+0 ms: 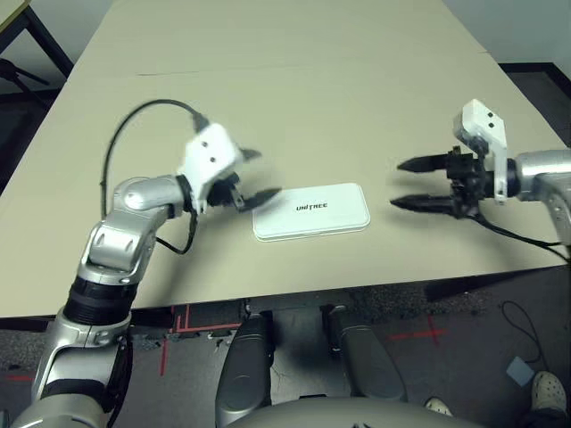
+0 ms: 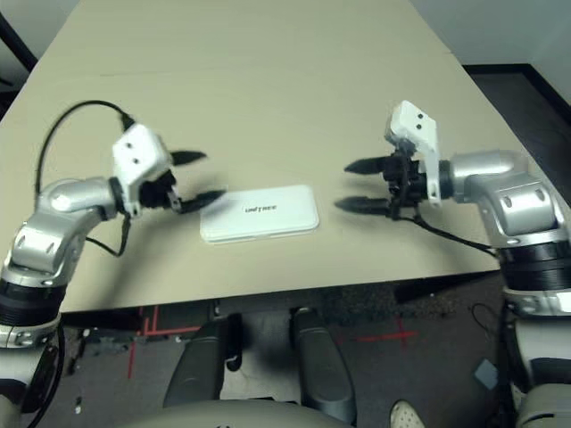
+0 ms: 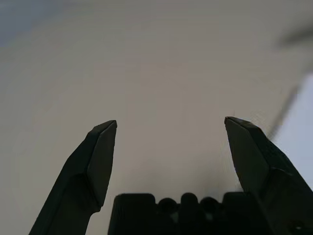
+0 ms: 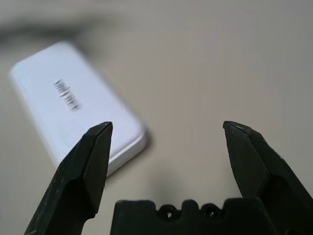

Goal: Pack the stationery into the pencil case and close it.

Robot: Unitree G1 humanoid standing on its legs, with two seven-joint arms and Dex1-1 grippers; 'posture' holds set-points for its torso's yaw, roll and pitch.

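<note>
A beige tabletop (image 1: 294, 107) spreads under both arms, with a dark, patterned floor (image 1: 401, 357) beyond its near edge and 2 shoes on it toward 5 o'clock, 1 of them (image 1: 548, 390) farther right. On the table lies 1 white pencil case (image 1: 310, 214), flat, lid closed, its black "UNITREE" lettering (image 1: 311, 207) facing up.

The left gripper (image 1: 260, 176) is at the case's 10 o'clock, its 2 black fingers spread wide and released, with nothing between them. Its nearer finger overlaps the case's upper left corner in the head view; whether it touches, I cannot tell. The case lies outside the gap between these jaws.

The right gripper (image 2: 341, 185) is at the case's 2 o'clock, its 2 fingers also wide apart, released and empty. Both fingertips point toward the case but stand apart from it, so the case lies beyond this gap too.
</note>
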